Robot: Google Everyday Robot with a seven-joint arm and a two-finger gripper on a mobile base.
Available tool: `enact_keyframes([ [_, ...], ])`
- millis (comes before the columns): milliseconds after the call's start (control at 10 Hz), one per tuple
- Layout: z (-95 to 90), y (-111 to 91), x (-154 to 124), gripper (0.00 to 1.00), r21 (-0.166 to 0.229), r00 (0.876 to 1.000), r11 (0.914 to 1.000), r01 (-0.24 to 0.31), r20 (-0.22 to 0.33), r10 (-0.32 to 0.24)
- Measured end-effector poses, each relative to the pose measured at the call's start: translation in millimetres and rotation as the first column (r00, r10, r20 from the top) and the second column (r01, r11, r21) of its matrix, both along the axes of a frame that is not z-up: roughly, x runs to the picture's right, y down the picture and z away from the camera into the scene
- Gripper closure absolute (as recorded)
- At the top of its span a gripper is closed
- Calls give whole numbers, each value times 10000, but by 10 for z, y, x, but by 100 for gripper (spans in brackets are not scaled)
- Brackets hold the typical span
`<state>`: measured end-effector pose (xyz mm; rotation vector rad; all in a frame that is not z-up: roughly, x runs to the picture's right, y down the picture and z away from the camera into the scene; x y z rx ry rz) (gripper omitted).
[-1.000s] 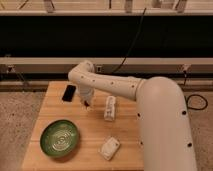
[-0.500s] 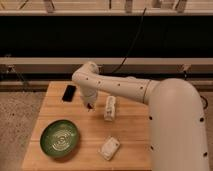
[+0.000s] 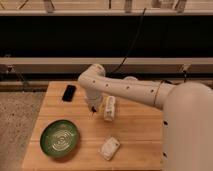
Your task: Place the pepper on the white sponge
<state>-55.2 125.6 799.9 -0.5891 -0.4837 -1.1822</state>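
Observation:
My gripper [image 3: 92,107] hangs from the white arm and points down at the table, just left of the white packet [image 3: 109,108]. A small dark bit shows at its tip; I cannot tell whether this is the pepper. No pepper lies in plain sight on the table. The white sponge [image 3: 109,148] lies near the front edge, in front of and a little right of the gripper, well apart from it.
A green plate [image 3: 59,138] sits at the front left. A black phone [image 3: 69,92] lies at the back left. The wooden table [image 3: 137,135] ends at a dark shelf wall behind. My arm [image 3: 135,90] spans the back right.
The gripper has moved a little to the right and toward the front, closer to the white packet. The sponge, plate and phone have not moved.

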Motion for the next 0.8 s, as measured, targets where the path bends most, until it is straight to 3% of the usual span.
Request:
enact_keyframes([
  [800,-501,409,306,96,-456,9999,9990,-21,118,26],
])
